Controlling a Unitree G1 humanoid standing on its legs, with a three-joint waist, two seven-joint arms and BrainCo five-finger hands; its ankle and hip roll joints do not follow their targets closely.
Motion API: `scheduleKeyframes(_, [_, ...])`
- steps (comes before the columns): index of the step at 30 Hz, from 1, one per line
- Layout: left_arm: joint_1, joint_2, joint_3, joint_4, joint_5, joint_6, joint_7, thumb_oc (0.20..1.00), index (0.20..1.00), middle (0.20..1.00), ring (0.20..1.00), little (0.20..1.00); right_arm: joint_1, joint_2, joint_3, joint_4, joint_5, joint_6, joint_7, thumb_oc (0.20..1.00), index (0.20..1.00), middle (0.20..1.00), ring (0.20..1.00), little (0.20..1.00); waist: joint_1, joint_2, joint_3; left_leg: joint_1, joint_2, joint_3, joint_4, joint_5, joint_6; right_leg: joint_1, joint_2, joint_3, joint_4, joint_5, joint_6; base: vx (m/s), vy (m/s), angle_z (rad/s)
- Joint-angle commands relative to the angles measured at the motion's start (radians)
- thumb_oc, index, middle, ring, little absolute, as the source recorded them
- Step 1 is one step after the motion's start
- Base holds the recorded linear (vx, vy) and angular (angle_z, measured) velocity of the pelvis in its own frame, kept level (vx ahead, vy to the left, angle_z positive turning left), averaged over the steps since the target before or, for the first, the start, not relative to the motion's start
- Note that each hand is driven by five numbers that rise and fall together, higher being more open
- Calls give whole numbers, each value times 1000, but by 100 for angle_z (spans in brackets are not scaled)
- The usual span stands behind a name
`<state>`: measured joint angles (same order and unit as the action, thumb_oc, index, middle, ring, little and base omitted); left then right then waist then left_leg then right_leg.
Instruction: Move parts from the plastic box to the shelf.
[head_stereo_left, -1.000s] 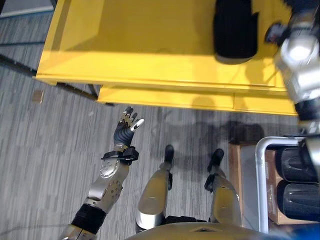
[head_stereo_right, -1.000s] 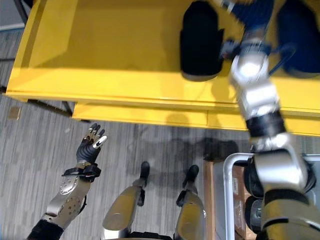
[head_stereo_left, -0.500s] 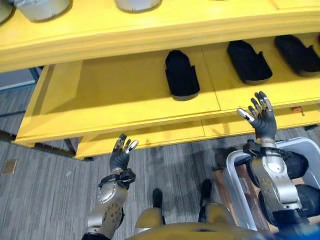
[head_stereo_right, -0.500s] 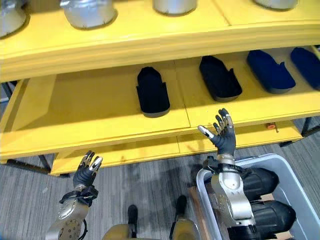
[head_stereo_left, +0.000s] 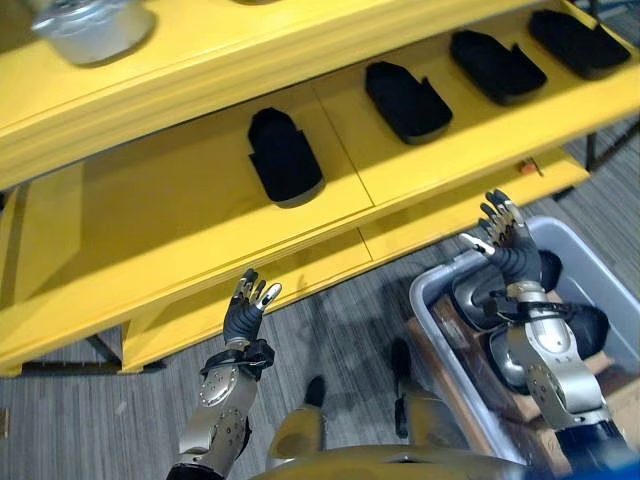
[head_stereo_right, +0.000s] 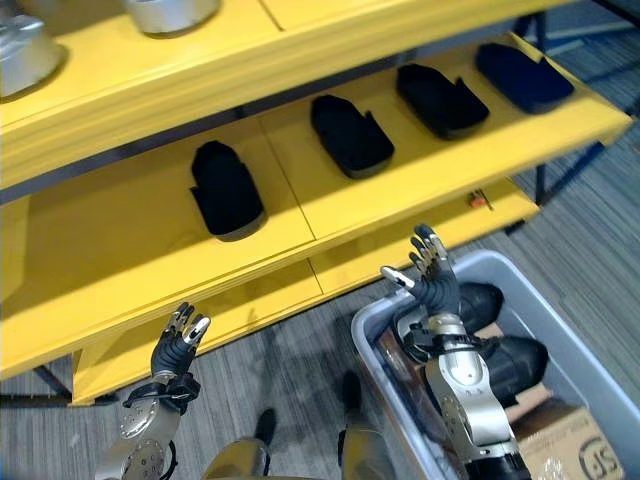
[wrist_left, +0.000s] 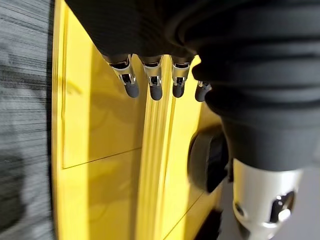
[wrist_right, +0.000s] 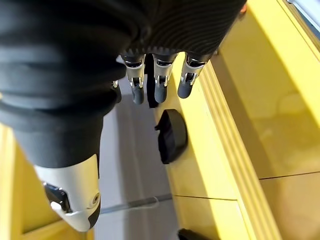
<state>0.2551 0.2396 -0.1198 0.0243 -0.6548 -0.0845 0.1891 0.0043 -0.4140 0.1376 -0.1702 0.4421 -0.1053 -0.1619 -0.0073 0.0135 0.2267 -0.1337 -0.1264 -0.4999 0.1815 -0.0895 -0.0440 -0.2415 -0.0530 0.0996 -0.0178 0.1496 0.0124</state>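
Note:
Several black shoe-shaped parts lie in a row on the yellow shelf (head_stereo_left: 200, 215)'s middle board: one (head_stereo_left: 285, 158) at the left, another (head_stereo_left: 407, 100) beside it, more (head_stereo_left: 497, 66) to the right. The grey plastic box (head_stereo_right: 372, 312) stands on the floor at the lower right with black parts (head_stereo_right: 515, 360) inside. My right hand (head_stereo_left: 510, 250) is raised above the box's near corner, open and holding nothing. My left hand (head_stereo_left: 243, 315) is raised in front of the lowest shelf board, open too. The right wrist view shows straight fingers (wrist_right: 160, 82) and several black parts (wrist_right: 171, 135) on the shelf.
Silver metal pots (head_stereo_right: 20, 50) stand on the top shelf board. A cardboard box (head_stereo_right: 570, 445) lies inside the plastic box's near end. A small orange item (head_stereo_right: 478, 200) sits on the lowest shelf board. Grey carpet floor (head_stereo_left: 70, 440) lies below the shelf.
The camera has swung up and to the right, so the shelf boards and box show more fully. My right arm has drawn back from the shelf to above the box. My left hand stays raised.

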Motion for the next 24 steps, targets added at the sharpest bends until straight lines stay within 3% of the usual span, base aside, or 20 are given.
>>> scheduleKeyframes(1, [9, 28, 21, -43, 7, -65, -24, 1000, 1000, 1000, 1000, 1000, -2, 8, -28, -35, 4, -54, 10, 1000, 1000, 1000, 1000, 1000, 18, -1, -13, 47, 98, 120, -109, 119, -24, 104, 16, -46, 89, -150, 65, 38, 233, -67])
scheduleKeyframes(9, [9, 71, 22, -42, 27, -49, -29, 1000, 1000, 1000, 1000, 1000, 20, 38, -26, -51, 7, -19, 31, 1000, 1000, 1000, 1000, 1000, -9, 0, -13, 90, 22, 231, -91, 39, 54, 82, -50, 38, 90, -87, 138, -41, 289, -30])
scheduleKeyframes(11, [-15, 96, 13, -28, 69, -44, -30, 1000, 1000, 1000, 1000, 1000, 22, 56, -24, -43, 8, -12, 33, 1000, 1000, 1000, 1000, 1000, -32, -7, -2, 90, -4, 272, -90, 29, 74, 47, -67, 87, 84, -34, 168, -135, 320, -35])
scheduleKeyframes(13, [-26, 111, 19, -22, 87, -47, -29, 1000, 1000, 1000, 1000, 1000, 11, 69, -13, -33, 18, -7, 38, 1000, 1000, 1000, 1000, 1000, -39, -14, 8, 80, -2, 317, -92, 30, 82, 16, -66, 97, 74, 10, 184, -146, 228, -65])
scheduleKeyframes(14, [-29, 120, 26, -21, 93, -47, -26, 1000, 1000, 1000, 1000, 1000, -1, 72, -3, -26, 20, -4, 40, 1000, 1000, 1000, 1000, 1000, -30, -14, 16, 76, 9, 346, -93, 30, 86, -4, -56, 71, 82, 3, 180, -169, 190, -105])
scheduleKeyframes(15, [-26, 125, 43, -23, 90, -50, -22, 1000, 1000, 1000, 1000, 1000, -17, 72, 14, -18, 20, -2, 49, 1000, 1000, 1000, 1000, 1000, -2, 0, 25, 73, 37, 401, -96, 33, 88, 7, -80, -116, 144, -52, 149, -151, 173, -234])
scheduleKeyframes(16, [-14, 123, 53, -28, 87, -48, -22, 1000, 1000, 1000, 1000, 1000, -16, 73, 17, -18, 24, -3, 52, 1000, 1000, 1000, 1000, 1000, 5, 3, 19, 75, 48, 421, -105, 39, 91, 28, -96, -183, 164, -76, 135, -176, 136, -208])
scheduleKeyframes(17, [15, 110, 67, -43, 74, -39, -27, 1000, 1000, 1000, 1000, 1000, -20, 77, 25, -9, 33, -1, 59, 1000, 1000, 1000, 1000, 1000, 36, 0, -5, 83, 81, 496, -139, 46, 87, 90, -136, -325, 151, -103, 120, -112, 31, -211])
scheduleKeyframes(19, [26, 106, 75, -46, 66, -36, -29, 1000, 1000, 1000, 1000, 1000, -26, 79, 26, -6, 34, 0, 57, 1000, 1000, 1000, 1000, 1000, 47, -5, -12, 89, 86, 516, -149, 44, 86, 108, -146, -352, 119, -92, 125, -53, -28, -169])
scheduleKeyframes(22, [53, 88, 99, -51, 46, -31, -29, 1000, 1000, 1000, 1000, 1000, -48, 83, 31, 1, 24, 12, 52, 1000, 1000, 1000, 1000, 1000, 60, -24, -26, 103, 104, 600, -162, 31, 74, 112, -176, -411, 0, -8, 158, 9, -89, -86])
scheduleKeyframes(24, [64, 74, 107, -45, 56, -27, -34, 1000, 1000, 1000, 1000, 1000, -26, 76, 18, -13, 22, 20, 57, 1000, 1000, 1000, 1000, 1000, 53, -41, -33, 121, 113, 632, -168, 26, 63, 135, -148, -378, -62, 3, 160, 99, -172, -73])
